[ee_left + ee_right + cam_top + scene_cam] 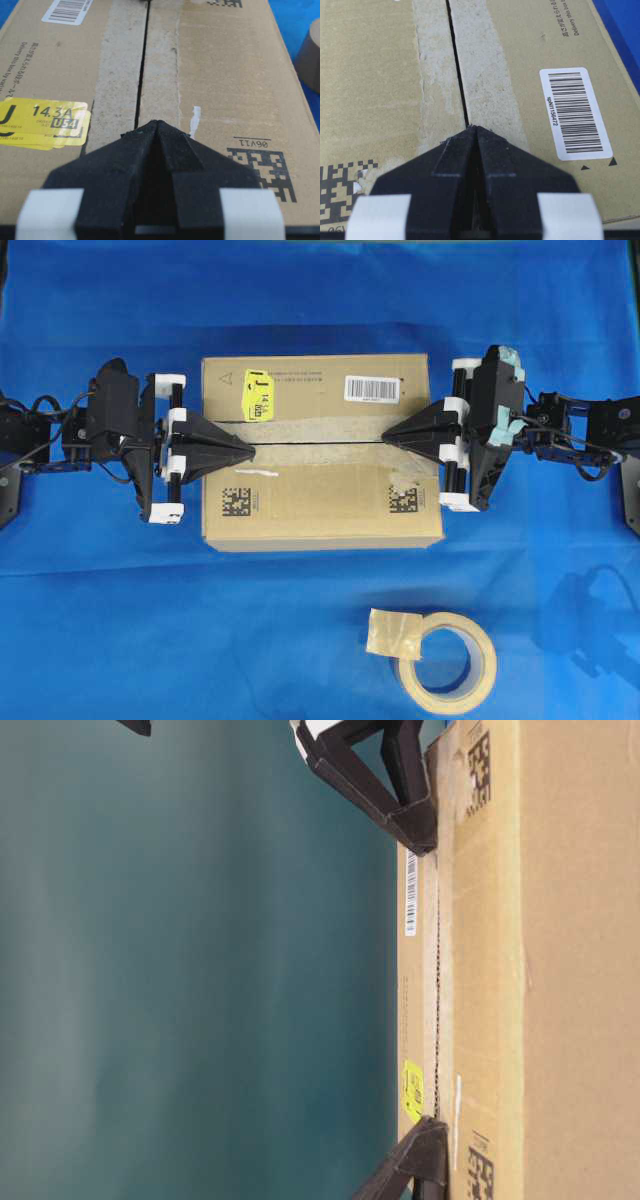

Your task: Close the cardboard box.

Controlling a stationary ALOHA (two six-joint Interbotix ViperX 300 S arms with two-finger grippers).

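The cardboard box (320, 495) lies mid-table with both long top flaps folded flat, meeting along a dark centre seam (315, 443) between old tape strips. It carries a yellow sticker (258, 395), a white barcode label (372, 388) and black square codes (236, 502). My left gripper (250, 451) is shut, its tip resting over the seam at the box's left end. At the right end my right gripper (386, 433) is shut too, tip on the seam. The wrist views show the left gripper (156, 123) and the right gripper (474, 128) closed to a point above the seam (142, 65) (456, 55).
A cream tape roll (447, 662) with a loose tab lies on the blue cloth (120, 620) in front of the box, to the right. The table-level view shows the cardboard box (520, 960) turned sideways with both grippers' tips against its top.
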